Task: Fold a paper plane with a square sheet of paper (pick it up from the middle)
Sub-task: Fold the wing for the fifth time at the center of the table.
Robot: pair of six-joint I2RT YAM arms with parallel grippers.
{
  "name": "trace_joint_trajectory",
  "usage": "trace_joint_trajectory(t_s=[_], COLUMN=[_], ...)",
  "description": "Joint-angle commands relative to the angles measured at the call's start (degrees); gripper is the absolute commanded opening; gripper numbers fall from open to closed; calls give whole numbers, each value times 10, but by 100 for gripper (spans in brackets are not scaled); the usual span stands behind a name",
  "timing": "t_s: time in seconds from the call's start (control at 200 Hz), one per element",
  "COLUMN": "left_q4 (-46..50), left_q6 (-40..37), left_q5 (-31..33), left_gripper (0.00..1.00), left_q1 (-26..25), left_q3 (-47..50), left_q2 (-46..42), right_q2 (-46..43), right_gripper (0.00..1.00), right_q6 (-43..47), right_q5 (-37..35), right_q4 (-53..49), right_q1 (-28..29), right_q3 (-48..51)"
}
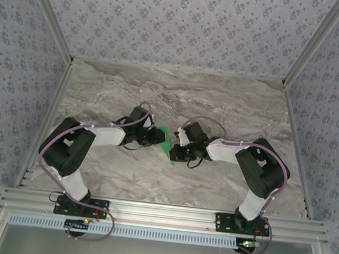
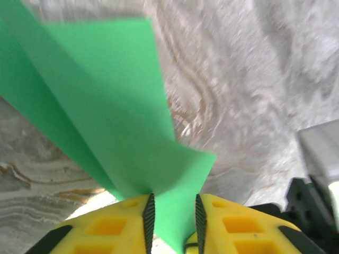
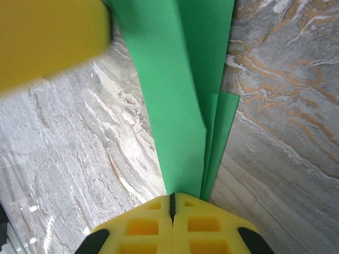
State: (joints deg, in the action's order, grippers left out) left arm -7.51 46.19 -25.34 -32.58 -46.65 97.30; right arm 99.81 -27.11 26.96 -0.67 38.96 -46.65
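**Top external view: green paper caught between my two sets of fingers**

Top external shows both my arms bent inward over the marbled surface (image 1: 233, 103), meeting near its middle. My left fingers (image 1: 156, 138) and my right fingers (image 1: 176, 153) face each other closely, with the paper plane (image 1: 167, 140) between them as a narrow green sliver running front to back.

In my left wrist view, my left fingers (image 2: 173, 207) stand a little apart, their black pads parted by a narrow gap. A flap of the paper plane (image 2: 116, 106) passes down through that gap and fans out above it into broad, overlapping green layers, raised off the surface. I cannot tell whether the pads touch the paper.

In my right wrist view, my right fingers (image 3: 172, 200) are pressed together with only a thin dark seam between them, and they pinch the end of the paper plane (image 3: 180, 106). From there it runs away as a long folded strip, several layers showing along its right edge. A blurred yellow block (image 3: 50, 42) sits in the upper left corner beside the paper.
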Motion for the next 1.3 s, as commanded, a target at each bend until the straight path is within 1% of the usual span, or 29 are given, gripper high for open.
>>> trace_joint_trajectory(t_s=[0.0, 0.24, 0.325, 0.675, 0.869, 1.029, 1.294], left_q4=[-31, -56, -56, -52, -36, 6, 58], left_q6=[-27, -31, -34, -44, -59, -94, -142], left_q5=[-19, -41, -40, -9, 19, 40, 30], left_gripper=[32, 33, 33, 32, 31, 30, 30], left_q1=[10, 10, 10, 16, 31, 61, 151], left_q3=[3, 6, 3, -11, -10, -25, -68], left_q2=[-15, 8, 18, 63, 71, 84, 111], right_q2=[29, 39, 42, 50, 51, 53, 53], right_gripper=[0, 0, 0, 0, 0, 0, 0], right_q6=[20, 18, 17, 20, 24, 27, 29], right_q5=[-7, -4, -5, -3, -9, -11, -11], right_q4=[-86, -85, -85, -93, -104, -114, -115], right_q1=[0, 0, 0, 1, 1, 1, 1], right_q3=[25, 19, 17, 23, 27, 33, 43])
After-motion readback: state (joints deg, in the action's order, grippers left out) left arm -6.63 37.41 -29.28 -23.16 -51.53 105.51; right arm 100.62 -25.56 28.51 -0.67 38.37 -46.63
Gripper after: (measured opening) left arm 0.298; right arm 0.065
